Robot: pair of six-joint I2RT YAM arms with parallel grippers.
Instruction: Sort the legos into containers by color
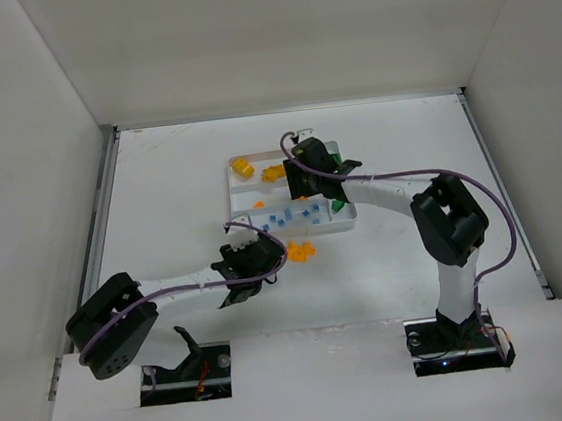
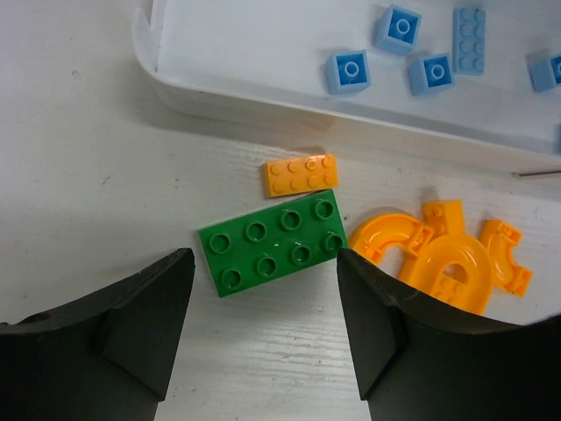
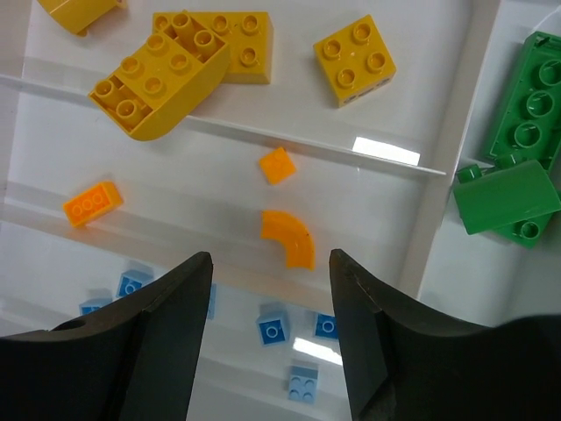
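The left end effector (image 2: 263, 279) is open over a flat green plastic brick (image 2: 272, 243), the right end effector (image 3: 270, 259) open over a curved orange plastic piece (image 3: 289, 237).

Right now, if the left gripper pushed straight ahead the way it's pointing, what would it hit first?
Most likely the green eight-stud plastic brick on the table, centred ahead of the open left gripper. A small orange brick and the white plastic tray lie beyond it; depth is unclear.

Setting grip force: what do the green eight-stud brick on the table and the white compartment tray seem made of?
Green eight-stud brick: looks like hard moulded plastic, smooth and slightly glossy, with crisp studs. White compartment tray: probably thin plastic, glossy; its walls look faintly translucent and show bright glare.
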